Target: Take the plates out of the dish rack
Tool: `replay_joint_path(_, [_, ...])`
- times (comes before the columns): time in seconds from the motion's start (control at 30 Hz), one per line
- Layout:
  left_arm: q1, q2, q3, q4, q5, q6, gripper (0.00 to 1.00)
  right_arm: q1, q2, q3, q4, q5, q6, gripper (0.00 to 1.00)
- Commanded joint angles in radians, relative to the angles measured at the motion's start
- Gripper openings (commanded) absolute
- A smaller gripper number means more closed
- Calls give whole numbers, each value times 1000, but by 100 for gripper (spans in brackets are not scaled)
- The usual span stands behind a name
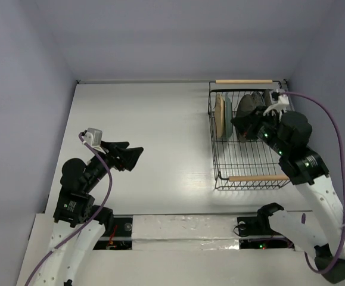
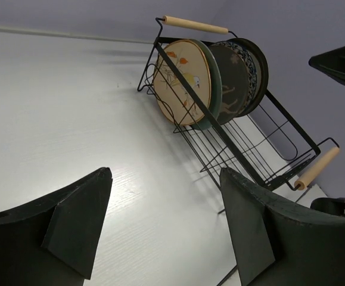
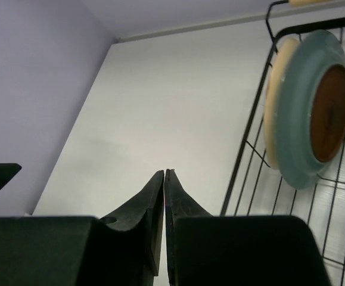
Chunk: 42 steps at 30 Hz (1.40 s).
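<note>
Plates (image 1: 223, 114) stand on edge in the far-right corner dish rack (image 1: 244, 161), rims graspable — right gripper (image 3: 164, 173) pinched empty; left gripper (image 2: 165, 173) spread.

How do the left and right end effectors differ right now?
The left end effector is open; the right end effector is shut. The left hangs over the table, away from the dish rack; the right is above the rack, beside the plates. Both are black and hold nothing.
</note>
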<state>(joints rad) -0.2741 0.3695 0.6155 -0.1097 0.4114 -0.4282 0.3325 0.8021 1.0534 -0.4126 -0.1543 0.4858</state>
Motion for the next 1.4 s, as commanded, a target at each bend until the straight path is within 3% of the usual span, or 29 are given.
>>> replay_joint_path(0.0, [-5, 5, -3, 47, 21, 9, 71, 101, 83, 115, 11, 159, -38, 9])
replay_joint_path(0.23, [-5, -10, -11, 56, 30, 6, 64, 178, 314, 325, -139, 439, -136, 12])
replay_joint_path(0.3, [-5, -15, -11, 58, 29, 5, 62, 178, 383, 368, -170, 498, -171, 2])
replay_joint_path(0.4, [-5, -15, -14, 54, 15, -1, 59, 178, 453, 454, -235, 564, -206, 0])
replay_joint_path(0.5, [-5, -8, -13, 42, -14, -6, 37, 188, 545, 526, -281, 633, -223, 0])
replay_joint_path(0.53, [-5, -3, -10, 36, -25, -4, 18, 188, 590, 539, -293, 651, -227, 0])
replay_joint_path(0.6, [-5, 3, -7, 22, -51, -7, 1, 198, 637, 574, -302, 685, -234, 0])
replay_joint_path(0.7, [-5, -3, -2, 13, -78, -6, 0, 208, 709, 615, -290, 693, -239, 0])
replay_joint_path(0.8, [-5, -12, -5, 15, -88, -7, 0, 229, 785, 683, -318, 702, -251, 7])
replay_joint_path(0.87, [-5, -12, -6, 16, -85, -9, 9, 238, 842, 738, -345, 731, -259, 16])
replay_joint_path(1.0, [-5, -14, -8, 24, -66, -9, 17, 238, 901, 795, -371, 751, -273, 28])
replay_joint_path(1.13, [-5, -20, -10, 27, -57, -9, 26, 238, 992, 864, -420, 808, -286, 30])
replay_joint_path(1.37, [-5, -29, -10, 25, -57, -9, 29, 238, 1075, 901, -457, 877, -291, 31])
